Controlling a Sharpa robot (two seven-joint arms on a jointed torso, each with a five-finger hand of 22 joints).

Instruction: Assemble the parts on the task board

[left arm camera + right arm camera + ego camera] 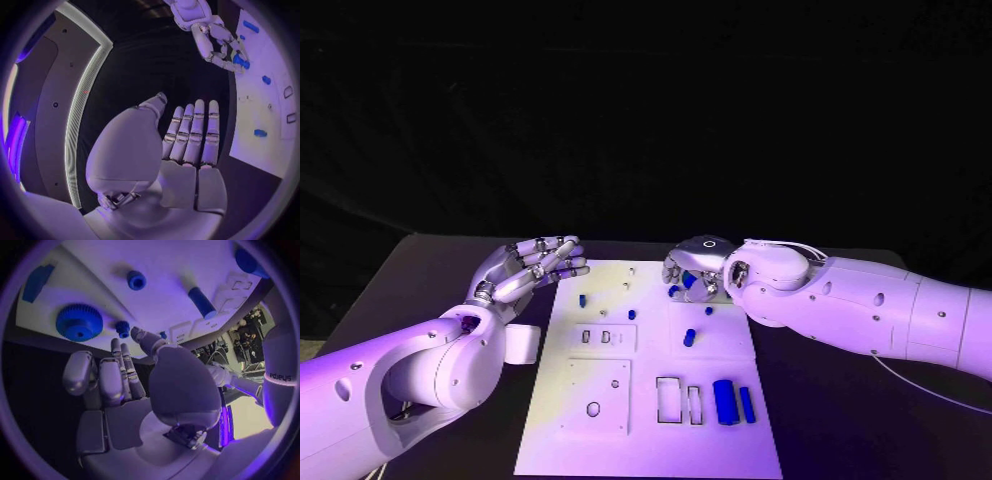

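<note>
The white rectangular task board lies in the middle of the black tabletop, long side running away from the robot.

Left hand hangs just off the board's far left edge, fingers straight, side by side and slightly apart, holding nothing; the left wrist view shows the palm open and bare.

Right hand is at the board's far right corner, fingers bent down toward the board. In the right wrist view its fingers are loosely curled with nothing between them, fingertips close to a small blue round peg; I cannot tell whether they touch it.

Parts on the board: a blue toothed gear near the right hand, a blue cylinder and a thinner blue bar at the near right beside rectangular slots, and a short blue piece mid-board.
</note>
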